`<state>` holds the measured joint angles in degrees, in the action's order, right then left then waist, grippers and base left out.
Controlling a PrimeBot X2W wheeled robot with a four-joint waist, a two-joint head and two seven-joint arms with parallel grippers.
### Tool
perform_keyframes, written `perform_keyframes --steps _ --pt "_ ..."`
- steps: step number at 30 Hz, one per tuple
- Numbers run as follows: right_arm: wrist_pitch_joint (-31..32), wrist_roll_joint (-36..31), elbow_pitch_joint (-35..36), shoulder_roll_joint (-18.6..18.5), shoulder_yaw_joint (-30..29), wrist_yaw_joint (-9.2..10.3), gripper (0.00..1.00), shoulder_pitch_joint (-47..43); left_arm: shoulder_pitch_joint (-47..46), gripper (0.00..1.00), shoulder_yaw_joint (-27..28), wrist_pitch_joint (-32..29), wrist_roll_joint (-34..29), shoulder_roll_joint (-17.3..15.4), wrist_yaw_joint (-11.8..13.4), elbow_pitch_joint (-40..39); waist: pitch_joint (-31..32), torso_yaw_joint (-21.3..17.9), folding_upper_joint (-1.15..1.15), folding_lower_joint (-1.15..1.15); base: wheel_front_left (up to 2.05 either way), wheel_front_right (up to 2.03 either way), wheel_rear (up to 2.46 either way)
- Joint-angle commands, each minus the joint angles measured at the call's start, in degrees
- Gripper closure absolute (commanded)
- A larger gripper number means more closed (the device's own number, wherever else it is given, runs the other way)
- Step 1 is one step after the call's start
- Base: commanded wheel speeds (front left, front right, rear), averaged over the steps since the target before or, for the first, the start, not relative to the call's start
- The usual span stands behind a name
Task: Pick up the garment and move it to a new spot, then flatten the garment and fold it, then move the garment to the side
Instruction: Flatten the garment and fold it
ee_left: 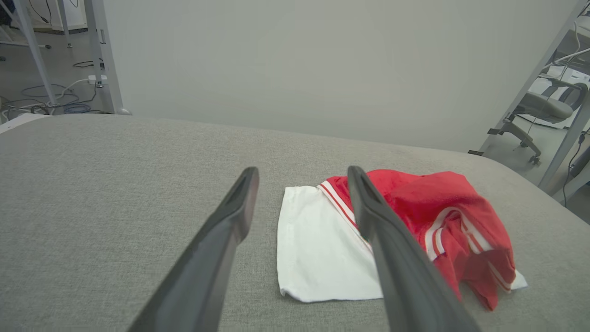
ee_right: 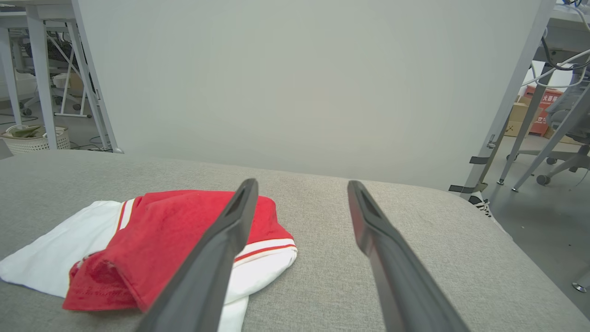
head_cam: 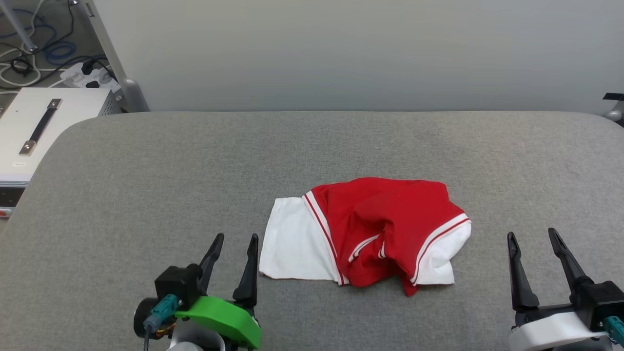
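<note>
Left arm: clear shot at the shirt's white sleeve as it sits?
Probably yes. The left end effector is open beside the white sleeve of the garment, with only bare grey surface between them.

Grey fabric-covered table (head_cam: pixel 146 195) spreads across the head view, rounded corners at ten and two o'clock. Behind it at twelve, a plain pale wall panel (head_cam: pixel 341 48). Over at nine o'clock, off the table's edge, sits a white case (head_cam: pixel 19 156) with a black strap handle (head_cam: pixel 40 126). At eleven, a white power strip (head_cam: pixel 90 75) on the floor, a blue cable coil (head_cam: pixel 61 51) beside it. Left wrist view: a grey office chair (ee_left: pixel 539 108) at two o'clock. Right wrist view: a white woven basket (ee_right: pixel 32 138) at nine, cardboard boxes (ee_right: pixel 518 117) at three.
</note>
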<state>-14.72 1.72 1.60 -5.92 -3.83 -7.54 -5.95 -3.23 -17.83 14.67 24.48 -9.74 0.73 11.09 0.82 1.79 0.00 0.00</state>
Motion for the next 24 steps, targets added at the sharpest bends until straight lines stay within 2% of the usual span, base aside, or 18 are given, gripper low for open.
perform_keyframes --steps 1,6,11,16,24 --pt "-0.28 0.16 -0.08 -0.24 0.18 0.05 0.00 0.11 0.23 0.00 -0.04 0.02 -0.11 0.33 -0.38 1.39 -0.54 -0.42 0.00 0.00 0.00 0.00 0.00" --pt "-0.28 -0.07 0.07 -0.45 0.48 0.05 0.00 0.43 -2.74 0.00 0.36 -5.89 1.64 0.84 0.90 4.87 -2.67 -1.45 0.00 0.00 0.00 0.00 0.00" --pt "-0.28 -0.30 0.18 -0.63 1.00 0.05 0.00 1.19 -6.20 0.00 -1.18 -16.75 2.35 0.28 2.03 6.42 -5.78 -2.70 0.00 0.00 0.00 0.00 0.00" --pt "-0.28 -0.35 0.25 -0.67 1.61 0.05 0.00 2.37 -9.36 0.00 -2.19 -26.48 1.55 -1.15 4.79 7.52 -8.85 -3.98 0.00 0.00 0.00 0.00 0.00" --pt "-0.28 -0.37 0.23 -0.64 2.44 0.05 0.00 3.90 -12.35 0.00 -3.00 -31.40 -0.58 -2.91 7.53 9.94 -12.37 -5.61 0.00 0.00 0.00 0.00 0.00"
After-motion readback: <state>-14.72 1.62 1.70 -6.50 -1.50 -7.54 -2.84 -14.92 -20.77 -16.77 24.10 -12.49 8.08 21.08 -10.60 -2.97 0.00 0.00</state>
